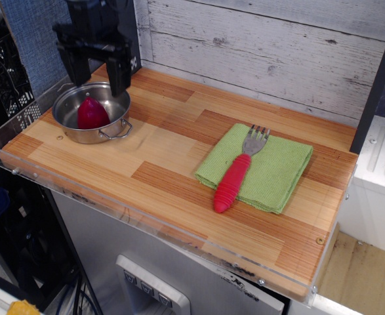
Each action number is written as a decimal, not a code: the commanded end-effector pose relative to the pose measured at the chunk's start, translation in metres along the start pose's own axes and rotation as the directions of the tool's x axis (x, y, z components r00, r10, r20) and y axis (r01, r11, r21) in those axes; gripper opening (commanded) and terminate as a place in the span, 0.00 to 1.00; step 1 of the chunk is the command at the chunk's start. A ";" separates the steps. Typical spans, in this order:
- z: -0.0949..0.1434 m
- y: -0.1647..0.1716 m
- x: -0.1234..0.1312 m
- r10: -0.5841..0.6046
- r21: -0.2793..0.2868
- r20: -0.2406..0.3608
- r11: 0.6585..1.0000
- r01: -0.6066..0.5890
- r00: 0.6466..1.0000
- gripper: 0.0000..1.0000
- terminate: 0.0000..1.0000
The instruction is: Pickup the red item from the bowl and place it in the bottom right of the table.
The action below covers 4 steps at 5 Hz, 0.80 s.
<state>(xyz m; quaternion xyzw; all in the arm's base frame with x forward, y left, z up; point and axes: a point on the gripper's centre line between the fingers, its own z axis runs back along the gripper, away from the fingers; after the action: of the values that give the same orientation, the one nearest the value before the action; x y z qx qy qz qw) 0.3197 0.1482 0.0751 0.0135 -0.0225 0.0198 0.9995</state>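
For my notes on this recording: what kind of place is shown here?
Probably a lab's toy-kitchen test bench: a wooden table with a clear acrylic edge, a small steel bowl, and a fork on a green cloth.

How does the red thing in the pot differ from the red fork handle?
The red item is a short, smooth, glossy dome, dark red, standing in the bowl. The fork's handle is long, ribbed and brighter red, lying flat on the green cloth. Neither is being held, and both are red.

1. Tool (95, 82): black, jaws apart, hanging above the steel pot (117, 125), clear of it.
2. Red item (92, 113): inside the pot, at the surface's (166, 151) far left.
3. Red-handled fork (237, 172): lying on a green cloth (277, 170), right of centre.
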 end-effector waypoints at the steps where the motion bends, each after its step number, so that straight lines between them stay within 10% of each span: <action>1: -0.007 0.013 -0.003 -0.034 0.030 0.002 0.999 0.034 0.999 1.00 0.00; 4: -0.038 0.041 -0.012 -0.006 0.018 -0.082 1.000 0.007 0.997 1.00 0.00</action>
<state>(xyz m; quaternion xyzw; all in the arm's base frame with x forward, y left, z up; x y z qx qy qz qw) 0.3047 0.1814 0.0225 0.0099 0.0391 0.0092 0.9991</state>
